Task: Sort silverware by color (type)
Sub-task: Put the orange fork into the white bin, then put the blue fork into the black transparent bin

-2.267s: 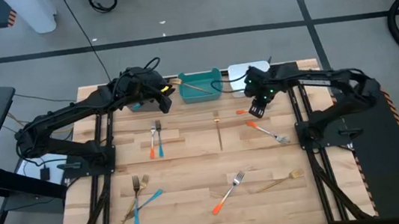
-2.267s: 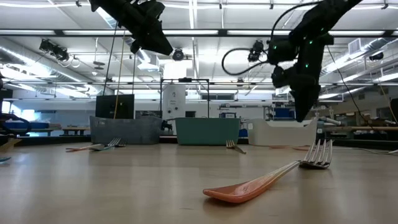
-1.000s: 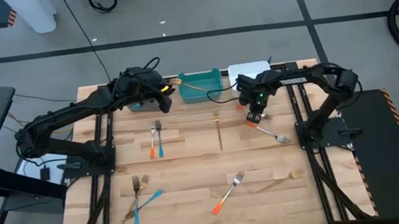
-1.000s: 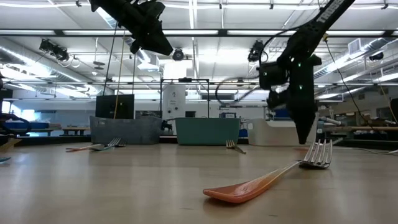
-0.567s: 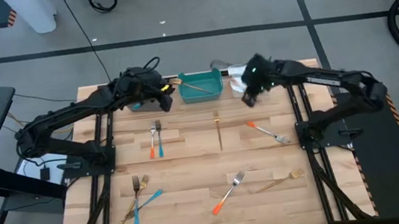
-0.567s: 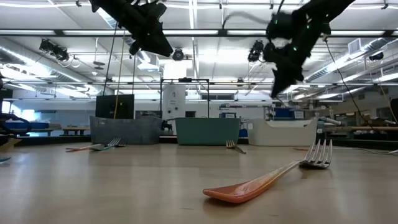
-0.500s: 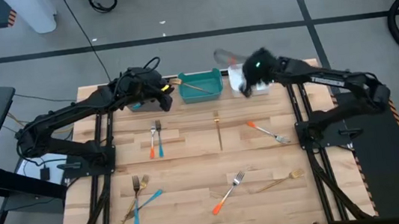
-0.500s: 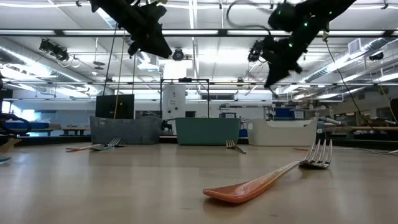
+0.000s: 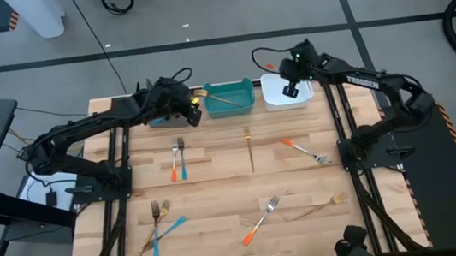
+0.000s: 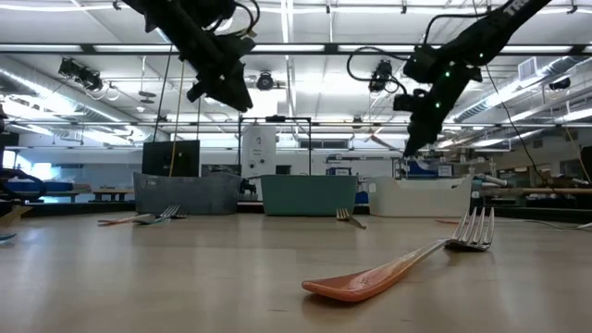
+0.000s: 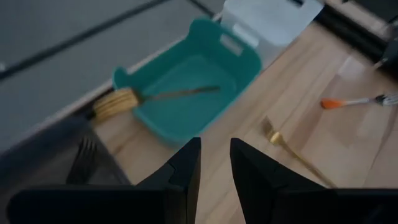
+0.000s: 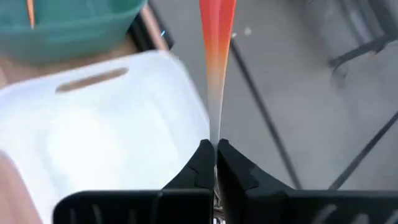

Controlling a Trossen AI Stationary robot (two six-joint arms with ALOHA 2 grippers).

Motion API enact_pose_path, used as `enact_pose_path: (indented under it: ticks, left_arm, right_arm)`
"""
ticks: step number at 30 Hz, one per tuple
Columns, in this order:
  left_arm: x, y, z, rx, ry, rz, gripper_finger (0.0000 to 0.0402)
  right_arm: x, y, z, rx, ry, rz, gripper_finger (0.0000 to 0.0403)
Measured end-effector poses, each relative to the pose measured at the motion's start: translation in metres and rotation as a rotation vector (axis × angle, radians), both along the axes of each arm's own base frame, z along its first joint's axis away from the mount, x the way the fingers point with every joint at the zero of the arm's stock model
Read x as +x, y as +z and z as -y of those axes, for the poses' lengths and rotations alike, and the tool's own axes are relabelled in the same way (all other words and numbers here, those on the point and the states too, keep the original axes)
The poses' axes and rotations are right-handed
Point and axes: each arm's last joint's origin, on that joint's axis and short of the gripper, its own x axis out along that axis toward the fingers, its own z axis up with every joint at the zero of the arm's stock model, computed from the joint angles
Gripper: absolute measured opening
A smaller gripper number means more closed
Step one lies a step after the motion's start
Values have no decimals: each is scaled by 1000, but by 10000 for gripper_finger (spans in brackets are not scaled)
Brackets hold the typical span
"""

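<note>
From above, the right end effector (image 9: 290, 89) hangs over the white bin (image 9: 275, 98) at the counter's (image 9: 222, 223) far edge; the left end effector (image 9: 194, 113) waits beside the teal bin (image 9: 246, 100). Other silverware lies scattered on the counter. The right wrist view shows fingers pinched on an orange-handled utensil (image 12: 216, 37). The left wrist view shows fingers slightly apart, empty.

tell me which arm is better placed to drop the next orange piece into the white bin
The right. Its gripper is shut on an orange-handled utensil and hangs over the white bin. The left gripper holds nothing and sits by the teal bin.
</note>
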Motion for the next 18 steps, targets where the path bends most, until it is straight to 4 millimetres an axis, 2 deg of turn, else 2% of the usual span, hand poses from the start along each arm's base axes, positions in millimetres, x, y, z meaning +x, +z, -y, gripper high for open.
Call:
enact_pose_path:
  ticks: [4,11,18]
  left_arm:
    - [-3,-4,2,-59,36,-24,96]
    - [-6,-8,3,-105,62,-55,96]
    - [-9,-12,7,-144,72,-104,96]
  right_arm:
    - [1,-13,4,44,16,-58,21]
    - [2,-38,3,117,18,-270,58]
    - [7,-38,4,38,-29,-318,85]
